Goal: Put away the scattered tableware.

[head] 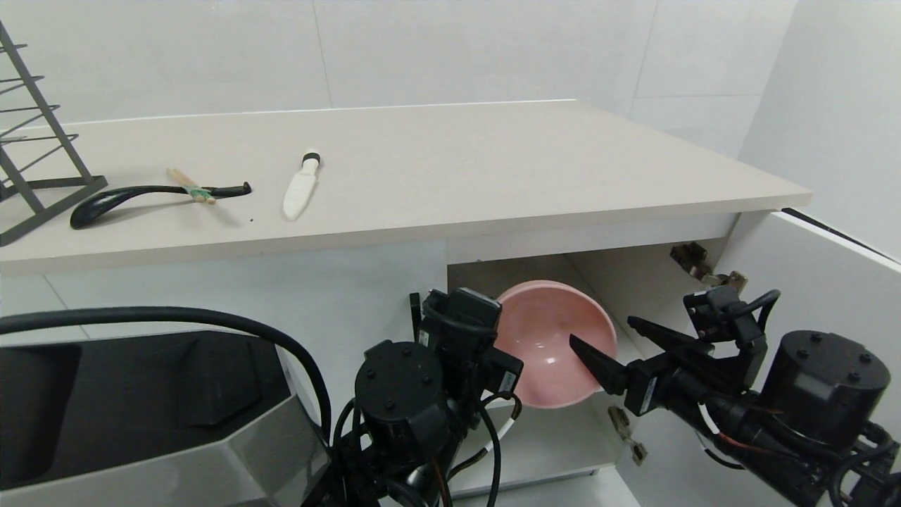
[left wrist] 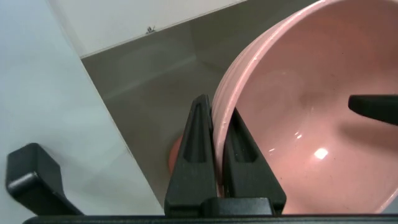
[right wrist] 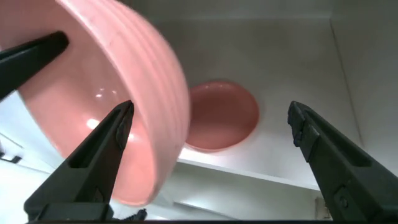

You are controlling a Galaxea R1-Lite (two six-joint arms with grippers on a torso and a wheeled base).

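Left gripper (left wrist: pixel 216 118): pressed together on the rim of the glossy pink ceramic bowl (head: pixel 549 345), one finger inside the wall and one outside, right at the mouth of the open white cabinet (head: pixel 654 274).
Bowl: tipped on edge with its hollow facing outward, hanging above the cabinet's pale shelf (right wrist: pixel 280 162) and not resting on it.
Right gripper (head: pixel 602 332): spread wide and holding nothing, just in front of the cabinet mouth. One fingertip lies across the bowl's hollow; whether it touches I cannot tell.
Inside the cabinet: a shallow round pink plate (right wrist: pixel 224 115) lies flat on the shelf, deeper in than the bowl.
Cabinet door (head: pixel 809 267): swung open on the cabinet's right side.
Above the cabinet: the beige desk (head: pixel 493 162) carries a black long-handled ladle (head: pixel 127 197), a pair of wooden chopsticks (head: pixel 191 186) lying across the ladle's handle, and a white knife with a black band (head: pixel 301 186), all well off to the cabinet's left, beside a grey wire rack (head: pixel 35 141).
Step in hand: stowing the bowl, by my reading; it is carried but not yet set down.
Next move: likely calls for closing the right gripper on the bowl, then releasing the rim from the left gripper, with the bowl kept up in the air.
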